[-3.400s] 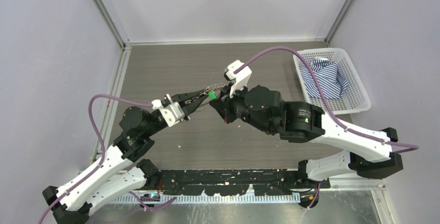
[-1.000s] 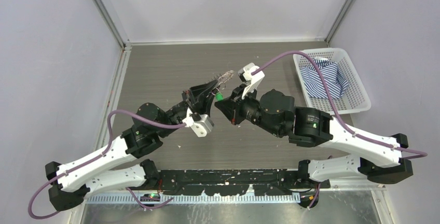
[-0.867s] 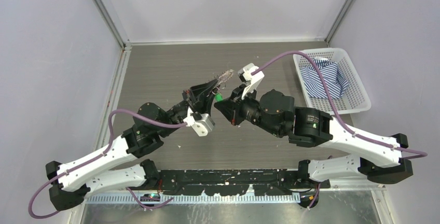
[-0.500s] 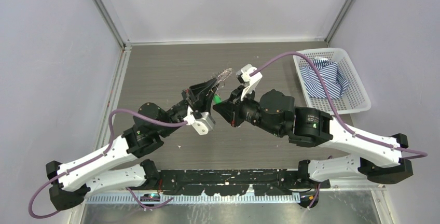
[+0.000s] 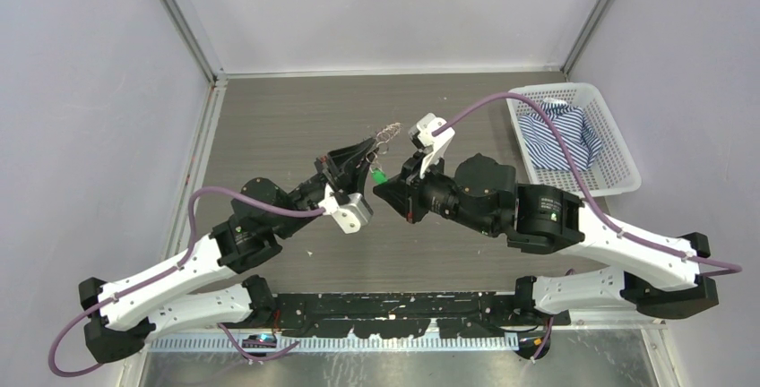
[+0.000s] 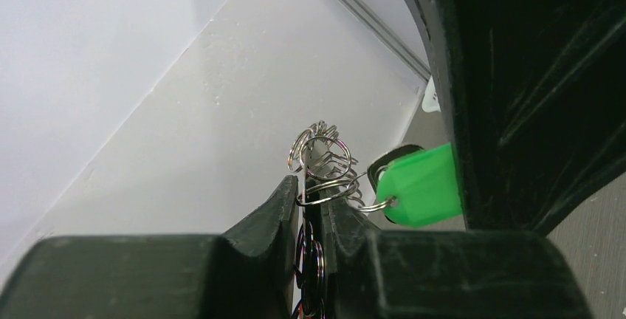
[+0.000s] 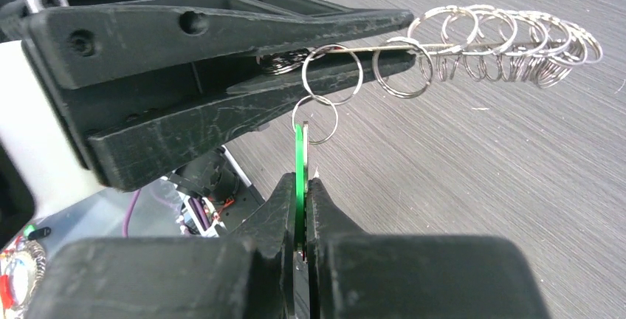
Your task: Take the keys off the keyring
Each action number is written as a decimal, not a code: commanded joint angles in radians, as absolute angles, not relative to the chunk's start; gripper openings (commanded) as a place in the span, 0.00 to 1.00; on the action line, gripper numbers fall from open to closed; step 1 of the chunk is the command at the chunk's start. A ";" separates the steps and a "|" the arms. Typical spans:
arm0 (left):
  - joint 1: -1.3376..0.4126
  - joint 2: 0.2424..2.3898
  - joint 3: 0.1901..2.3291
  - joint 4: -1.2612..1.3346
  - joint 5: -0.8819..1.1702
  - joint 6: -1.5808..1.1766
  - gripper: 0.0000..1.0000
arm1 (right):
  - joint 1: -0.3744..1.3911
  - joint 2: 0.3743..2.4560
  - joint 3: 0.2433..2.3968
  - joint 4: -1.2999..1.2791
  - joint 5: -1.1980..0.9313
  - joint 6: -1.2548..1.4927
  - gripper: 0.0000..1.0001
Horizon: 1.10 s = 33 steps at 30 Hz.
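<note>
The keyring (image 7: 472,44) is a thin silvery wire held in the air above the table. Several small silvery loops (image 7: 517,42) are strung along it in a row. They show as a small bundle in the top view (image 5: 387,133) and in the left wrist view (image 6: 322,155). My left gripper (image 5: 366,148) (image 6: 310,190) (image 7: 406,38) is shut on the keyring wire. The green-headed key (image 7: 299,164) (image 6: 418,184) (image 5: 379,176) hangs from a small ring on the wire. My right gripper (image 7: 301,182) (image 5: 385,188) is shut on its green head from the right.
A white basket (image 5: 618,150) with a striped blue and white cloth (image 5: 560,136) stands at the back right of the grey wood-grain table (image 5: 287,118). White walls close in the left, back and right sides. The two arms meet mid-table.
Since 3.4 s ago the left arm has swung right and turned its wrist. Over the last half second the right gripper drew slightly right and nearer with the green key. Both grips are unchanged.
</note>
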<state>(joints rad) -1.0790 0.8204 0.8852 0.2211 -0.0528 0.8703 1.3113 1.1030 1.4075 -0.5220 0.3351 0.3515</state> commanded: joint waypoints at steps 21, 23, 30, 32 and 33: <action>-1.076 0.758 0.938 0.112 0.057 0.868 0.00 | 1.314 1.116 1.681 -0.775 0.276 0.235 0.01; -1.076 0.756 0.944 0.089 0.076 0.869 0.00 | 1.315 1.122 1.712 -0.795 0.280 0.229 0.01; -1.077 0.753 0.960 0.022 0.132 0.885 0.00 | 1.314 1.187 1.833 -0.879 0.257 0.201 0.01; -1.078 0.755 0.958 0.014 0.139 0.893 0.00 | 1.314 1.211 1.864 -0.904 0.244 0.193 0.01; -1.078 0.755 0.956 0.014 0.142 0.898 0.00 | 1.314 1.224 1.878 -0.918 0.240 0.189 0.01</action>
<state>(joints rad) -1.0805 0.7685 0.9276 0.0467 0.1272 0.8726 1.3117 1.2037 1.7874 -0.9062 0.2653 0.2230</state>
